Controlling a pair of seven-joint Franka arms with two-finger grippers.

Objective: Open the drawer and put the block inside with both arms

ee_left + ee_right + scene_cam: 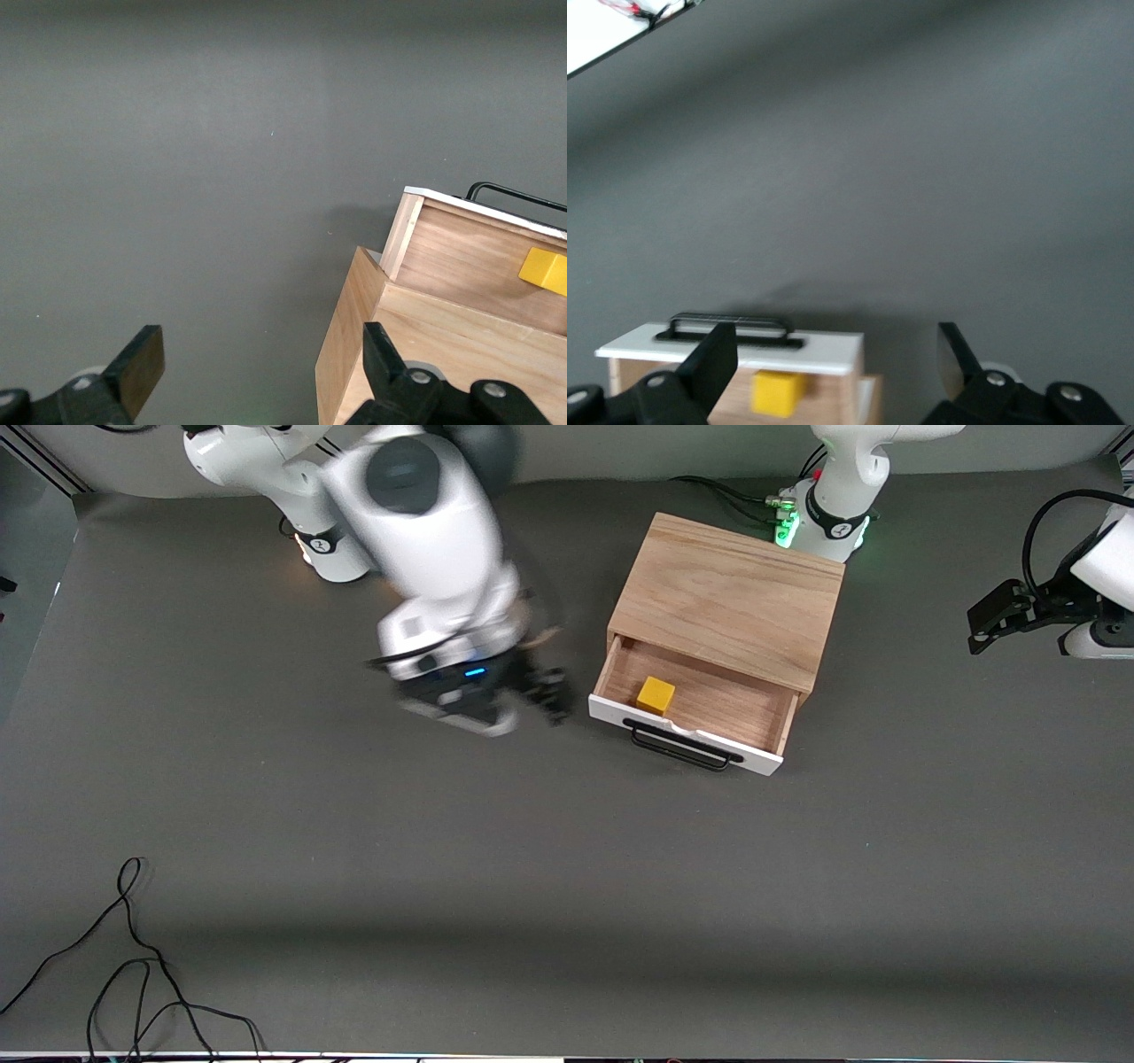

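Observation:
The light oak box [731,598] stands near the left arm's base. Its drawer [700,704] is pulled open, with a white front panel [682,735] and a black bar handle [682,748]. The yellow block [656,694] lies inside the drawer, at the corner toward the right arm's end. My right gripper [540,691] is open and empty, high over the table beside the drawer; its wrist view shows the gripper [835,354], the block [778,392] and the handle [726,326]. My left gripper [997,615] is open and empty over the table toward the left arm's end; its wrist view shows the gripper [261,363], the box [350,354] and the block [545,270].
A loose black cable [133,974] lies at the table corner nearest the front camera, toward the right arm's end. More cables [735,500] run by the left arm's green-lit base [828,522]. The dark grey table [567,886] stretches bare below the drawer.

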